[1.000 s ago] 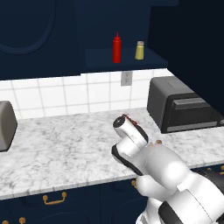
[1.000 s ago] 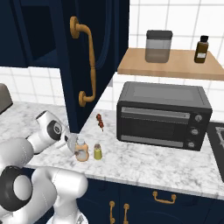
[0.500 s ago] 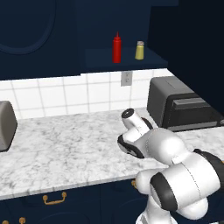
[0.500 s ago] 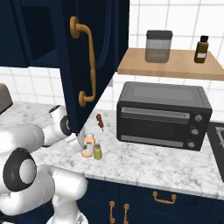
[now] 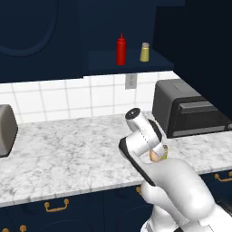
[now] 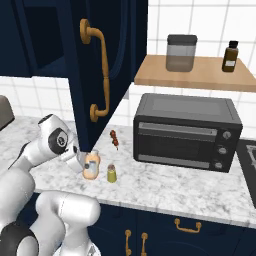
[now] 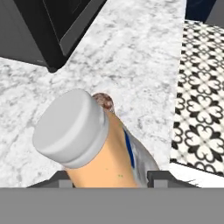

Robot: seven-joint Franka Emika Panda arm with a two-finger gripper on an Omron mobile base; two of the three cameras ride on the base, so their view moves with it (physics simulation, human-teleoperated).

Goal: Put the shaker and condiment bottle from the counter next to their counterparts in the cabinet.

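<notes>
Since a second ago the arm has raised its hand a little from where it was, the condiment bottle (image 6: 91,165) coming up with it, and the jaws, wide apart then, have drawn in on either side of it.

The counter (image 5: 68,154) runs long and marbled under the navy cabinet (image 5: 54,41), whose open door (image 6: 107,70) hangs over the work spot. A black toaster oven (image 6: 186,131) stands to the right of the arm. Up in the cabinet nook the red squeeze bottle (image 5: 121,50) and the bright yellow shaker (image 5: 144,52) stand side by side.

The gripper (image 6: 84,162) sits low at the counter's front, its fingers flanking the bottle's orange-tan body; from the hand view the bottle (image 7: 94,144) lies right between them, seemingly pinched. The olive shaker (image 6: 111,174) stands just beside the bottle, on the oven's side.
</notes>
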